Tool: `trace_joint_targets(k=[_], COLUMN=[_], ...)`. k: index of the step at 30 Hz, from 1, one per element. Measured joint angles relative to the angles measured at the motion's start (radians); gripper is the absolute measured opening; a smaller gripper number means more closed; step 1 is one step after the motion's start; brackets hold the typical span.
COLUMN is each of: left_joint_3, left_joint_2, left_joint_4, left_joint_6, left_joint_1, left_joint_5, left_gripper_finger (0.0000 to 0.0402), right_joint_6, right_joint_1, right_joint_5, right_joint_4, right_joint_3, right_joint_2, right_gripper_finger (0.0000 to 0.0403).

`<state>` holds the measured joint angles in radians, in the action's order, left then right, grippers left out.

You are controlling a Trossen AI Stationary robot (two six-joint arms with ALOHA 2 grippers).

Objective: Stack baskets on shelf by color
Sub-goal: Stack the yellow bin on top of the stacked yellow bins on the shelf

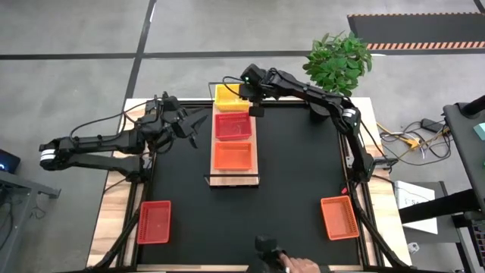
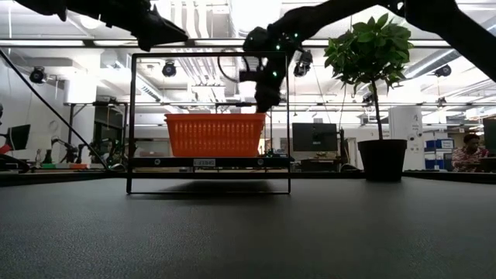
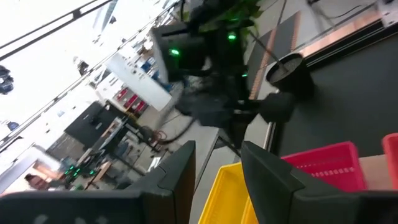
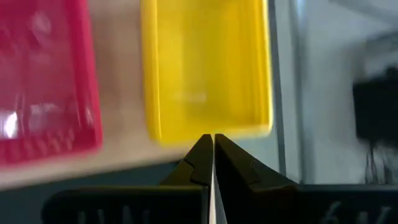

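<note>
High view. The shelf [image 1: 233, 179] lies lengthwise on the black mat [image 1: 295, 182], toward the far edge of the bench [image 1: 114, 220], left of the mat's centre. Three baskets sit on it in a row: the yellow basket [image 1: 229, 97] at the far end, the red basket [image 1: 233, 126] in the middle, the orange basket [image 1: 233, 155] at the near end. A second red basket [image 1: 154, 221] lies at the near left corner of the mat; a second orange basket [image 1: 339, 217] lies at the near right corner. The right gripper [image 1: 256, 111] hangs just beside the shelf's right edge, level with the gap between the yellow and red baskets, its claw clenched on nothing. The left gripper [image 1: 198, 121] is poised near the shelf's left edge, claw released and empty. A potted plant [image 1: 337, 64] stands at the far right corner. A person's hand [image 1: 297, 265] shows at the near edge.

Low view. The orange basket [image 2: 215, 135] rests on the shelf [image 2: 209, 162] inside the wire rail [image 2: 209, 54]. The right gripper [image 2: 267, 105] hangs at the basket's right upper corner.

Left wrist view. The left gripper's two fingers [image 3: 283, 186] stand apart, with the yellow basket [image 3: 230, 196] and red basket [image 3: 326, 165] beyond them.

Right wrist view. The right gripper [image 4: 213, 144] has its tips pressed together beside the yellow basket [image 4: 205, 68]; the red basket [image 4: 46, 81] lies next to it on the shelf [image 4: 121, 74].
</note>
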<state>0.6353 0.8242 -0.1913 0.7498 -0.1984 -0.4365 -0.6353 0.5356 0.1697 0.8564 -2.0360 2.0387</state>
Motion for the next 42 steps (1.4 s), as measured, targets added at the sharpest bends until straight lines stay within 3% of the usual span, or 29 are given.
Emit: trace_joint_targets(k=[6, 13, 30, 42], left_joint_3=[0.0, -0.002, -0.002, -0.002], left_joint_2=[0.0, 0.0, 0.021, 0.02], left_joint_4=[0.0, -0.001, -0.002, -0.009], left_joint_6=[0.0, -0.001, 0.018, 0.021], left_joint_1=[-0.026, -0.056, -0.058, -0.058], left_joint_5=[0.068, 0.069, 0.069, 0.07], left_gripper_finger=[0.0114, 0.0114, 0.0114, 0.0114], right_joint_6=[-0.011, -0.038, 0.096, 0.093], right_joint_1=[-0.001, -0.001, 0.003, 0.006], right_joint_5=[-0.143, -0.169, -0.255, -0.255], right_joint_4=[-0.193, -0.301, -0.322, -0.334], right_joint_3=[-0.001, -0.001, 0.003, 0.033], right_joint_2=[0.016, 0.087, 0.13, 0.129], right_gripper_finger=[0.0008, 0.0008, 0.0008, 0.0008])
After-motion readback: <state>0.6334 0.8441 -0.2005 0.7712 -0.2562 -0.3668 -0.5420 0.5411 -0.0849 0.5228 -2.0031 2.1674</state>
